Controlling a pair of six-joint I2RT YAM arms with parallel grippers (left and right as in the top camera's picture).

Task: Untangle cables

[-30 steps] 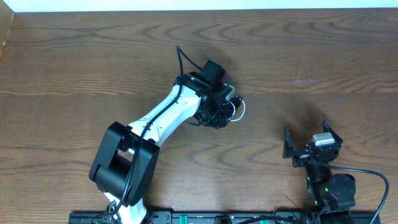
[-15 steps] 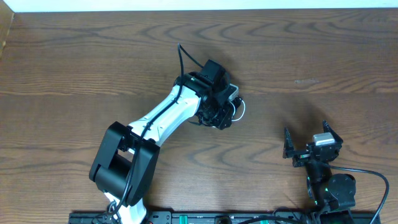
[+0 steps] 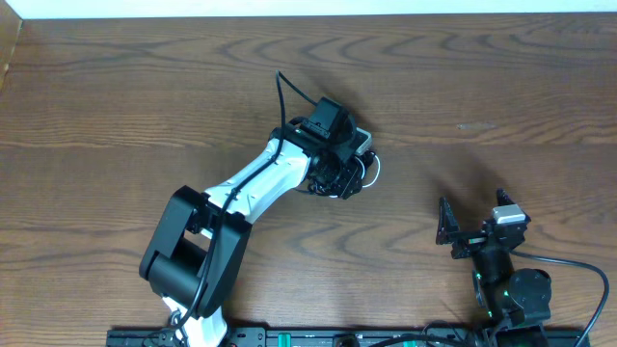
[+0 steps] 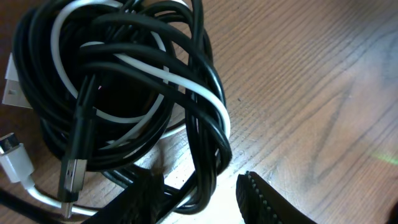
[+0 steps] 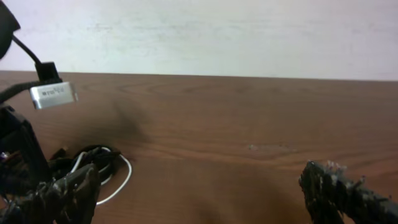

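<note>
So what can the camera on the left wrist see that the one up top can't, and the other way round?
Only the left wrist view: the black cable coiled in loops, the white cable threaded through it, a white plug and a black plug. Only the overhead view: the left arm, the right arm, and the right end effector open, away from the bundle. Both: the wooden table, the left end effector at the tangle, and a bit of white cable.

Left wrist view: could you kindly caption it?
Tangled black cable and white cable, one loop inside the open left gripper.
</note>
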